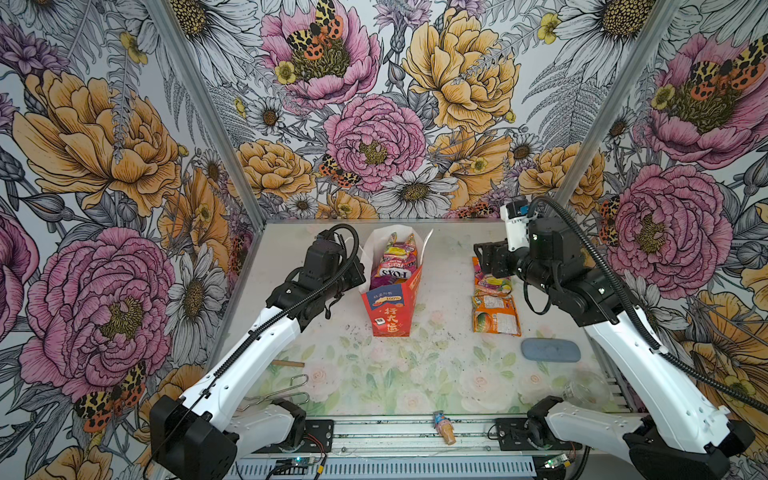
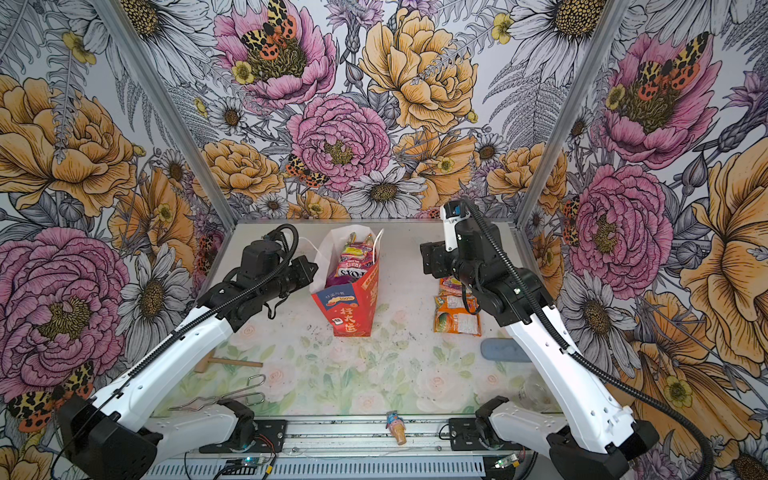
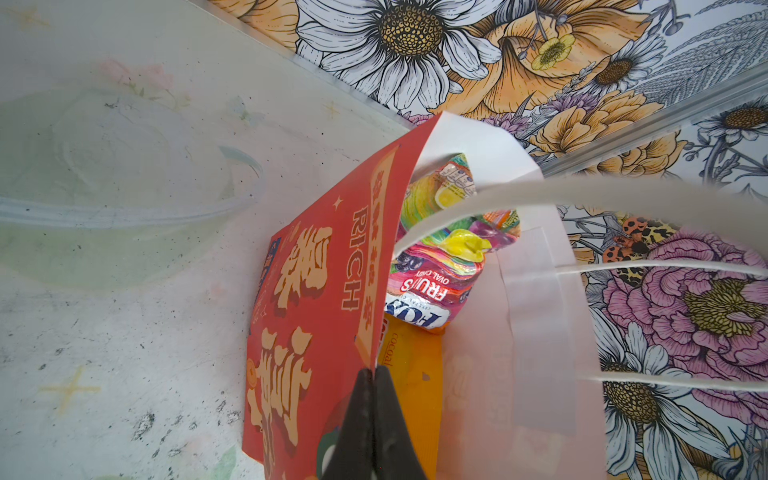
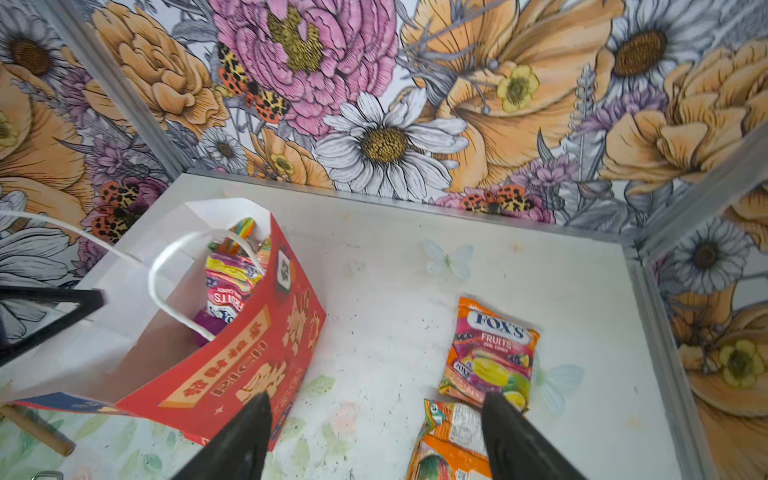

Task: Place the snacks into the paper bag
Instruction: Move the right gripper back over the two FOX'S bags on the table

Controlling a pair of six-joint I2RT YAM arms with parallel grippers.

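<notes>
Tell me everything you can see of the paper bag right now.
The paper bag stands upright mid-table, mouth open. Its outside is red with gold characters, "RICH" and a blue panel; its inside is white, with white string handles. Snack packets sit inside, a FOX'S packet among them. The left gripper is shut on its rim.

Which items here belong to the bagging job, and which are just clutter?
Job: paper bag, packets inside it, loose FOX'S packet, orange-and-white packet, left end effector pinching the bag's rim.
Clutter: blue-grey oval pad, wire tongs, wooden mallet, ice-cream-cone toy, clear container.
</notes>
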